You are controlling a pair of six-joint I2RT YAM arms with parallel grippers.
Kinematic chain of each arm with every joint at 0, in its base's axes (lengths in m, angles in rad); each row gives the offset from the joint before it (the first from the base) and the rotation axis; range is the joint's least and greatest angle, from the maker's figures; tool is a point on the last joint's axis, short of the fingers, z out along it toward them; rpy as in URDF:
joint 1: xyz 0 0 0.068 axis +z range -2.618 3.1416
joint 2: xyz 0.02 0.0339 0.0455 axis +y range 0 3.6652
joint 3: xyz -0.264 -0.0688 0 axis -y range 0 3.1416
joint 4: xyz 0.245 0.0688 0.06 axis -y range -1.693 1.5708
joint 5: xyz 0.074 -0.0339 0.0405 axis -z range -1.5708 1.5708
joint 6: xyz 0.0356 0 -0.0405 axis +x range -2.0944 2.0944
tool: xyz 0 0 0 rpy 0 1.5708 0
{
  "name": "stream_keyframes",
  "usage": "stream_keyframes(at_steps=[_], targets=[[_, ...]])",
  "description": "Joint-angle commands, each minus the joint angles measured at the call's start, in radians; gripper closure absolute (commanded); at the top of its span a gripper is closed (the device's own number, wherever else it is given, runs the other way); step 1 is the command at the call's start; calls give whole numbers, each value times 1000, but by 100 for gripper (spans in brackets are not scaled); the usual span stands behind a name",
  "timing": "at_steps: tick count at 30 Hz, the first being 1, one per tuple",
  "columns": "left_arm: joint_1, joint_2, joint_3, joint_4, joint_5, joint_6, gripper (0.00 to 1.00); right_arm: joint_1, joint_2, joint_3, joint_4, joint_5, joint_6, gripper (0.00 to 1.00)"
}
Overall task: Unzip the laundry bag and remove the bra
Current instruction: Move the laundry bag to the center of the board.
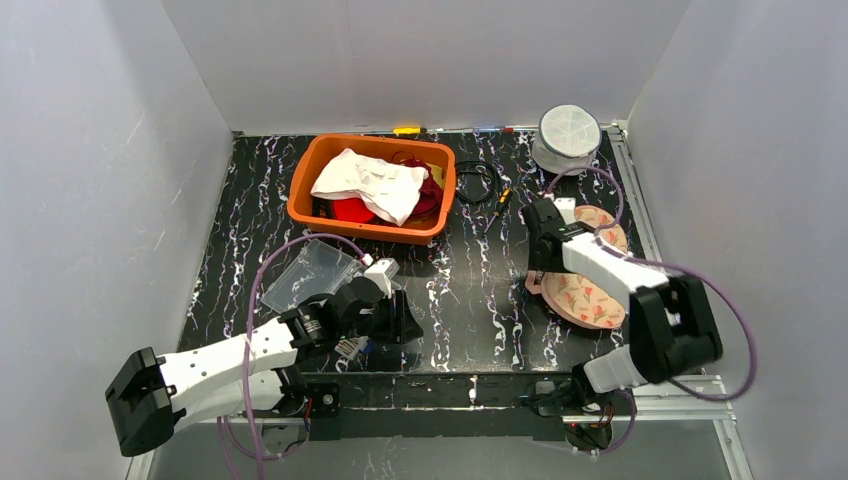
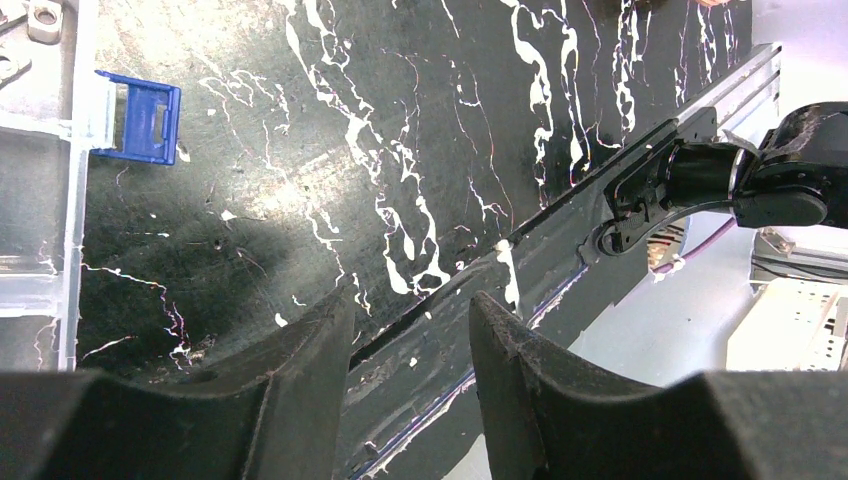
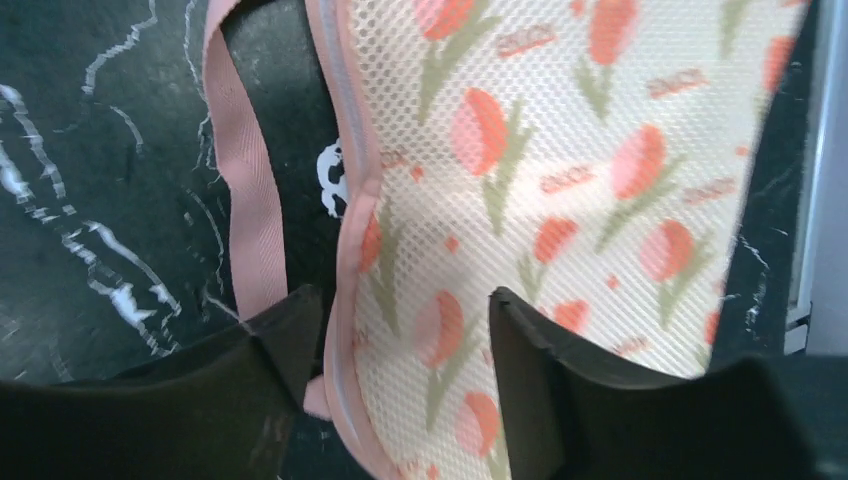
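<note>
The laundry bag (image 1: 592, 297) is a white mesh pouch with orange tulips and a pink zip edge, lying at the right of the table. In the right wrist view it (image 3: 560, 150) fills the frame, with its pink strap (image 3: 245, 200) to the left. My right gripper (image 1: 541, 272) is open just above the bag's left edge. In its own view the right gripper (image 3: 400, 310) has its jaws on either side of the pink zip edge. The bra is hidden. My left gripper (image 1: 405, 322) is open and empty over the table's front; its wrist view (image 2: 412, 310) shows bare table, a blue clip and the front rail.
An orange basin (image 1: 300, 195) of clothes stands at the back middle. A clear plastic box (image 1: 310, 270) lies by the left arm. A round white mesh case (image 1: 568, 135) sits at the back right, with a black cable (image 1: 475, 180) beside the basin. A blue clip (image 2: 145, 118) lies near the front rail.
</note>
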Motion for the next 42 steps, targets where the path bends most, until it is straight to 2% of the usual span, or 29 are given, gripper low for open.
stream_keyframes(at_steps=[1,4,7,11,14,18,24,33,37,39,42], targets=[[2,-5,2,-6,17,12,55,-2,-198,30,-79,5,22,26],[2,-5,2,-2,17,8,55,26,-302,60,-83,-60,28,26],[2,2,3,7,14,2,55,71,-353,36,-24,-189,44,34],[3,21,15,12,18,-5,55,94,-280,-28,57,-313,91,47],[1,25,22,-3,19,-6,55,104,-201,-80,155,-348,128,49],[2,3,19,-37,2,-13,55,103,-112,-132,262,-282,173,50],[1,-5,7,-57,-16,-25,55,60,-17,-150,249,-119,216,51],[2,77,57,-77,-9,4,55,-165,-150,-289,276,-139,216,43],[2,103,73,-85,-14,18,55,-188,-220,-281,251,-144,179,37],[2,107,77,-89,-22,22,55,-184,-273,-275,257,-198,141,33],[2,99,79,-90,-34,26,55,-128,-430,-308,312,-266,127,26]])
